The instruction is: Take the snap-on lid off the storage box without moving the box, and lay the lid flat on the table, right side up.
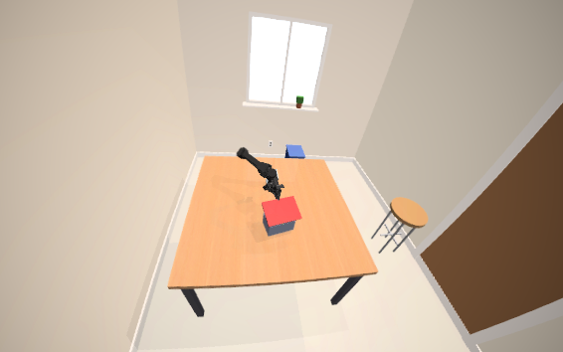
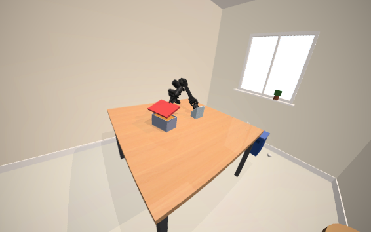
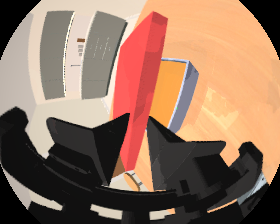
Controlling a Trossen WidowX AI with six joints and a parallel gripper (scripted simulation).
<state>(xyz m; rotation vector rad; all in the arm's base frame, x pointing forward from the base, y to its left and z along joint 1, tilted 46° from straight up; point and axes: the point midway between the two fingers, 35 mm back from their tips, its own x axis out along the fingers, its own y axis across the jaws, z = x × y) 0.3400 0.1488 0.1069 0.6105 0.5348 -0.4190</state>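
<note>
The red lid point(image 1: 281, 211) point(image 2: 164, 108) point(image 3: 136, 75) is off the storage box and hangs above it, slightly tilted, with its top side up. My gripper point(image 1: 279, 198) point(image 3: 138, 117) is shut on the lid's edge, on the side nearest the arm's base. The grey-blue storage box point(image 1: 280, 229) point(image 2: 164, 124) point(image 3: 186, 100) stands upright on the table point(image 1: 228, 249) point(image 2: 189, 157) under the lid. Its orange-yellow inside shows through the gap in the exterior view and in the wrist view. In the exterior view the fingertips are hidden behind the lid.
A light grey-blue block-like stand point(image 2: 198, 113) is at the arm's base. The table's front edge lies nearer the camera than the box in the top view. A stool point(image 1: 409, 212) and a blue bin point(image 1: 294, 151) point(image 2: 259, 144) stand off the table.
</note>
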